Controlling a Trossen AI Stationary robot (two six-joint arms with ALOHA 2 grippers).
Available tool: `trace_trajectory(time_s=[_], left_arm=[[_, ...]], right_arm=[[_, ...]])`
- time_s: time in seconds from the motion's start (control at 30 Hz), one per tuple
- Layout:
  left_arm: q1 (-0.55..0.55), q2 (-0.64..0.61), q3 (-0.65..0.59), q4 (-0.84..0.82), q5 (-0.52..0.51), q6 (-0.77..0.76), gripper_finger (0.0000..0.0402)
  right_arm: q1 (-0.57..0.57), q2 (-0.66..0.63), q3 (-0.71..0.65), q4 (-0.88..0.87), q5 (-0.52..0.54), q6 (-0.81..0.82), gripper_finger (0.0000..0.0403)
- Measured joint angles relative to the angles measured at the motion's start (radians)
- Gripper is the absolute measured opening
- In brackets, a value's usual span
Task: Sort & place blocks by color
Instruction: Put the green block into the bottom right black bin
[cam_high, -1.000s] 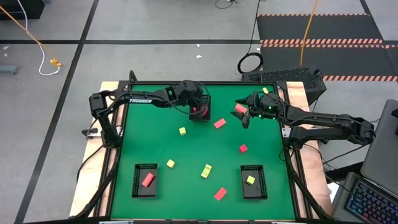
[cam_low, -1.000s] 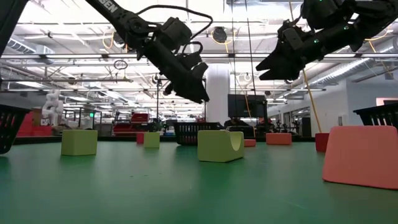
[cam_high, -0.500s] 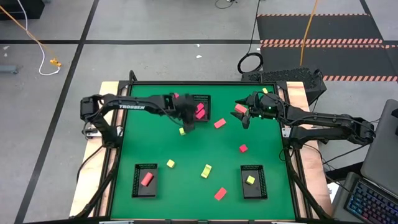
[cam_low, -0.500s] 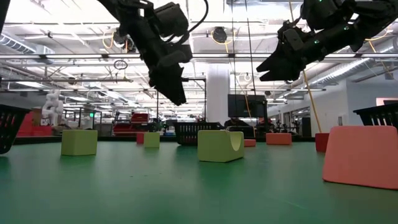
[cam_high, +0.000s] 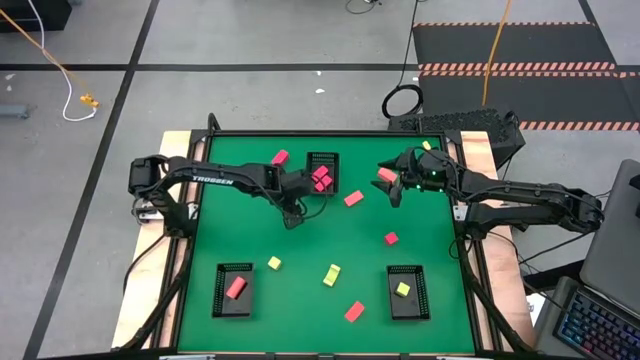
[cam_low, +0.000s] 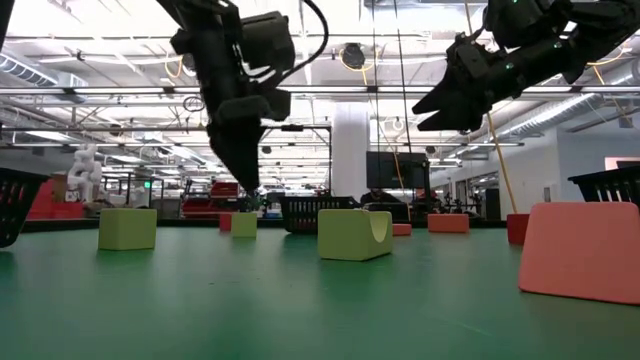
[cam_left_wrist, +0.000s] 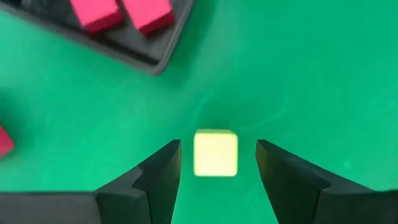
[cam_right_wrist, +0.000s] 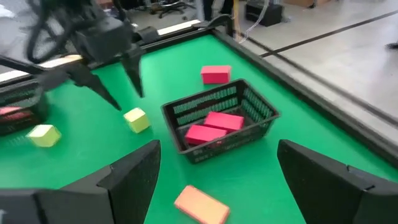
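Observation:
My left gripper points down, open, a little above a yellow-green block that lies flat on the green table. One finger stands on each side of the block, with a gap on both sides. The far black tray beside it holds two magenta blocks. My right gripper hangs open above the table's far right with nothing between its fingers. A pink block shows right beside it. Loose blocks lie about: magenta, coral, red.
A near-left tray holds a coral block, and a near-right tray holds a yellow-green one. Between them lie a yellow block, a yellow-green one and a coral one. A raised rim edges the table.
My left gripper has gone from over the far tray toward the table's near left and has tipped until it points down. It now stands over the yellow-green block.

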Motion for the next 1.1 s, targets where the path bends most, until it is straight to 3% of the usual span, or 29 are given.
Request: trace_trajectory(time_s=[0.3,0.6,0.9,1.0,1.1], left_arm=[[0.010,0.000,-0.078,0.056,0.004,-0.001,0.0210],[0.000,0.000,-0.188,0.255,0.006,0.001,0.0210],[-0.009,0.000,-0.206,0.259,-0.017,0.003,0.0208],[-0.007,0.000,-0.206,0.259,-0.040,-0.001,0.0189],[-0.008,0.000,-0.206,0.267,-0.049,-0.021,0.0145]], right_arm=[[0.000,-0.016,0.000,0.003,-0.037,0.009,0.0315],[0.000,-0.026,0.000,-0.006,-0.039,0.009,0.0315],[0.000,-0.025,0.000,-0.006,-0.035,0.006,0.0315],[0.000,-0.025,0.000,-0.006,-0.035,0.006,0.0315],[0.000,-0.025,0.000,-0.006,-0.035,0.005,0.0315]])
